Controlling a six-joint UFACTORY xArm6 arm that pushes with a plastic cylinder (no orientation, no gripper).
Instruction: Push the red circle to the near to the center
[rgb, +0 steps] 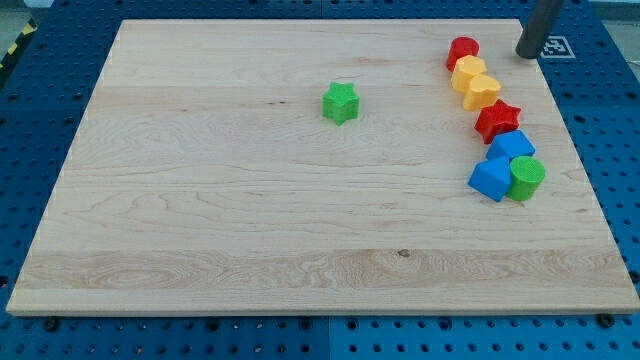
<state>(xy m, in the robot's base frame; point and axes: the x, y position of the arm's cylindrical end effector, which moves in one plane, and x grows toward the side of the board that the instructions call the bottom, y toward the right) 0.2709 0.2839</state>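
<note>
The red circle (462, 51) is a short red cylinder near the view's top right of the wooden board (250, 200), at the upper end of a curved row of blocks. My tip (527, 54) is the lower end of a dark rod at the board's top right edge, to the right of the red circle with a gap between them. Two yellow blocks (474, 81) sit just below the red circle, touching it. A green star (341, 102) lies alone near the board's upper middle.
Below the yellow blocks the row continues with a red star (497, 121), a blue block (511, 146), a second blue block (489, 179) and a green cylinder (526, 177). A white marker tag (556, 46) lies beside the rod. Blue pegboard surrounds the board.
</note>
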